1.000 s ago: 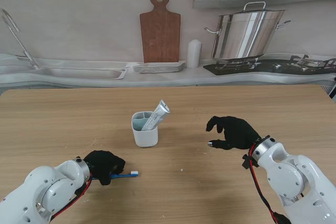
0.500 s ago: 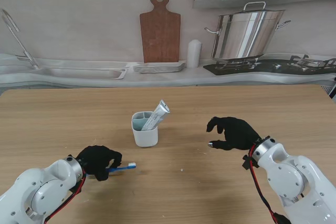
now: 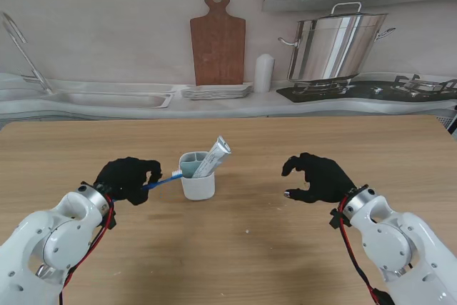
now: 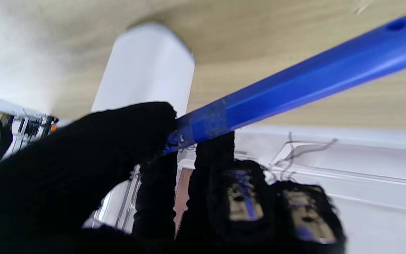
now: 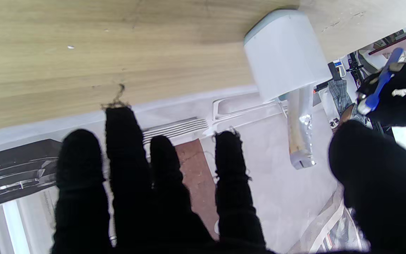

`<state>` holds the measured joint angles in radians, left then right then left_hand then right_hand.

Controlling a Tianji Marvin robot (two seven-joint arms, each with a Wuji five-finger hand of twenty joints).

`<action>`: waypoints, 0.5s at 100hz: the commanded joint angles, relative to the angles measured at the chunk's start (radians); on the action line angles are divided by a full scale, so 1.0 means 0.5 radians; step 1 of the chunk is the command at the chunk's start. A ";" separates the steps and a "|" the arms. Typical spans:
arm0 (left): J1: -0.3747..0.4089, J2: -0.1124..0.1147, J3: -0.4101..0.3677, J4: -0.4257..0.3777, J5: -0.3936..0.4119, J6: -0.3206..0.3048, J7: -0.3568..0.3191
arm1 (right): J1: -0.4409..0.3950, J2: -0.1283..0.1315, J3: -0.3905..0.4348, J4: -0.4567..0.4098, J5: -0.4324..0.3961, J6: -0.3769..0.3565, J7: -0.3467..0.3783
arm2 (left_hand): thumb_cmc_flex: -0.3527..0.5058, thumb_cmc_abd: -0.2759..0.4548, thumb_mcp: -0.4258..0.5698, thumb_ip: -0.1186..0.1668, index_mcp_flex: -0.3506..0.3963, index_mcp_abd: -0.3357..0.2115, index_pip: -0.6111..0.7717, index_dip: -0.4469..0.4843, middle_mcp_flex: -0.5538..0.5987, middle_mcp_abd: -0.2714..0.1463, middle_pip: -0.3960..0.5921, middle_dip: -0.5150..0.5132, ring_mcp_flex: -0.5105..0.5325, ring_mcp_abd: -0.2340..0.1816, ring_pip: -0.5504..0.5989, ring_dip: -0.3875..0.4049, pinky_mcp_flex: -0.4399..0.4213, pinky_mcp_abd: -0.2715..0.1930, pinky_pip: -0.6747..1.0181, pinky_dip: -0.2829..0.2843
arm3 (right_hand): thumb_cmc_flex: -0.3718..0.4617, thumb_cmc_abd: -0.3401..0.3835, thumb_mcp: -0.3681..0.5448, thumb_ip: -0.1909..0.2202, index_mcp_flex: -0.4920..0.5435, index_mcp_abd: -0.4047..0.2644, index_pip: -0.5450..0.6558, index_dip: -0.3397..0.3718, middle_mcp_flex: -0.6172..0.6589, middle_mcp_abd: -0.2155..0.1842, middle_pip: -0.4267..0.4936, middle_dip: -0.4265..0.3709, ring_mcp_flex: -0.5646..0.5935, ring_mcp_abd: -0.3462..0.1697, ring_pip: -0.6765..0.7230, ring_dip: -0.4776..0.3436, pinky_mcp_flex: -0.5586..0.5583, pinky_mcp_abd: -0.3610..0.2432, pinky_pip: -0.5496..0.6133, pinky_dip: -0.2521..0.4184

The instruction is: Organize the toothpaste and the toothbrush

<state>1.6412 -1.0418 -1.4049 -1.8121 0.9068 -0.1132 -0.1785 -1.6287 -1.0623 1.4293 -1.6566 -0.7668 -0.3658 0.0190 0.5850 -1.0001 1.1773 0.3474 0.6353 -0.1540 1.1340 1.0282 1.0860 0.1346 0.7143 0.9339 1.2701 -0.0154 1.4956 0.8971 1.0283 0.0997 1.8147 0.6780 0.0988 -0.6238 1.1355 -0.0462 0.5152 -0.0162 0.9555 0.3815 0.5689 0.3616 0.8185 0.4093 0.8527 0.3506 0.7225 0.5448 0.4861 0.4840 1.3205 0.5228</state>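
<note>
Stand view, left hand: the left hand (image 3: 128, 178) is lifted off the table (image 3: 86, 148), fingers curled tight around the handle of the blue toothbrush (image 3: 163, 181).
Stand view, toothbrush: it slants up from the fist toward the white cup (image 3: 197, 175); its bristle end sits just beside the cup's left rim. Whether the tip touches the rim cannot be told.
Stand view, toothpaste: the toothpaste tube (image 3: 214, 156) stands tilted inside the cup, leaning to the right, its flat end sticking out over the rim.
Stand view, right hand: the right hand (image 3: 318, 178) hovers over the table, well apart from the cup on its right side; fingers loosely bent and spread, holding nothing.
Left wrist view, fingers: the black-gloved fingers (image 4: 146, 141) and thumb pinch the toothbrush (image 4: 294, 81) handle between them; the blue handle runs out past the fist, across the wood. The cup (image 4: 146, 67) stands close beyond the fingers.
Right wrist view, fingers: four fingers (image 5: 118, 148) are parted with gaps between them, the thumb set wide to the side, nothing in the palm.
Right wrist view, cup: the cup (image 5: 284, 53) holds the tube (image 5: 299, 130); past it the other hand (image 5: 397, 95) grips the toothbrush (image 5: 379, 88).
</note>
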 commanded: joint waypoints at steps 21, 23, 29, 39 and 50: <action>-0.378 -0.038 0.193 0.173 -0.269 0.112 -0.026 | -0.017 -0.013 0.012 0.005 -0.008 -0.014 0.018 | 0.207 0.088 0.284 -0.121 0.056 -0.110 0.150 -0.021 0.170 -0.053 0.038 -0.019 -0.002 -0.042 -0.022 -0.039 0.023 -0.030 0.156 -0.008 | 0.008 -0.011 0.016 0.060 -0.129 -0.027 0.003 0.004 -0.413 0.094 -0.027 -0.035 -0.420 0.110 -0.141 -0.124 -0.266 0.091 -0.160 -0.108; -0.405 -0.041 0.213 0.194 -0.294 0.123 -0.024 | -0.016 -0.013 0.014 0.006 -0.007 -0.019 0.019 | 0.212 0.094 0.277 -0.134 0.050 -0.109 0.150 -0.023 0.163 -0.050 0.034 -0.019 -0.002 -0.036 -0.038 -0.040 0.015 -0.025 0.147 -0.005 | 0.006 -0.011 0.015 0.059 -0.143 -0.030 0.000 0.003 -0.439 0.091 -0.035 -0.039 -0.458 0.114 -0.160 -0.135 -0.300 0.093 -0.181 -0.118; -0.484 -0.052 0.269 0.256 -0.357 0.157 -0.002 | -0.015 -0.011 0.020 0.009 -0.015 -0.038 0.019 | 0.217 0.103 0.267 -0.153 0.040 -0.110 0.151 -0.027 0.156 -0.052 0.030 -0.022 -0.003 -0.033 -0.055 -0.039 0.007 -0.024 0.138 0.000 | -0.004 -0.005 0.005 0.057 -0.196 -0.042 -0.015 -0.004 -0.497 0.077 -0.052 -0.054 -0.552 0.128 -0.197 -0.163 -0.385 0.108 -0.236 -0.149; -0.598 -0.077 0.354 0.354 -0.483 0.208 0.055 | -0.017 -0.008 0.033 0.010 -0.033 -0.061 0.022 | 0.243 0.126 0.233 -0.209 0.019 -0.101 0.153 -0.040 0.134 -0.038 0.013 -0.029 -0.004 -0.017 -0.101 -0.037 -0.015 -0.014 0.114 0.013 | -0.016 0.010 -0.024 0.060 -0.282 -0.090 -0.060 -0.026 -0.541 0.049 -0.090 -0.080 -0.641 0.131 -0.242 -0.207 -0.474 0.115 -0.299 -0.190; -0.696 -0.100 0.427 0.430 -0.614 0.273 0.082 | -0.018 -0.008 0.044 0.014 -0.025 -0.071 0.027 | 0.274 0.157 0.190 -0.314 -0.008 -0.102 0.145 -0.059 0.109 -0.020 -0.018 -0.034 -0.005 0.007 -0.162 -0.027 -0.041 -0.003 0.082 0.036 | -0.022 0.031 -0.042 0.068 -0.354 -0.107 -0.089 -0.043 -0.571 0.033 -0.117 -0.097 -0.692 0.137 -0.269 -0.235 -0.524 0.115 -0.329 -0.216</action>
<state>1.3117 -1.0714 -1.1950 -1.5890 0.6007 0.0114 -0.1163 -1.6289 -1.0645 1.4494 -1.6503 -0.7786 -0.3998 0.0179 0.6077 -0.9798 1.1927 0.1902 0.6324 -0.1540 1.1353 1.0003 1.0861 0.1393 0.6773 0.9228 1.2695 -0.0089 1.4259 0.8951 1.0079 0.0999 1.8132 0.6784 0.0988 -0.6238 1.1248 -0.0462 0.3805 -0.0473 0.9219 0.3669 0.3179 0.3853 0.7789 0.3793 0.5290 0.3941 0.5990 0.4490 0.2415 0.5310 1.1668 0.4274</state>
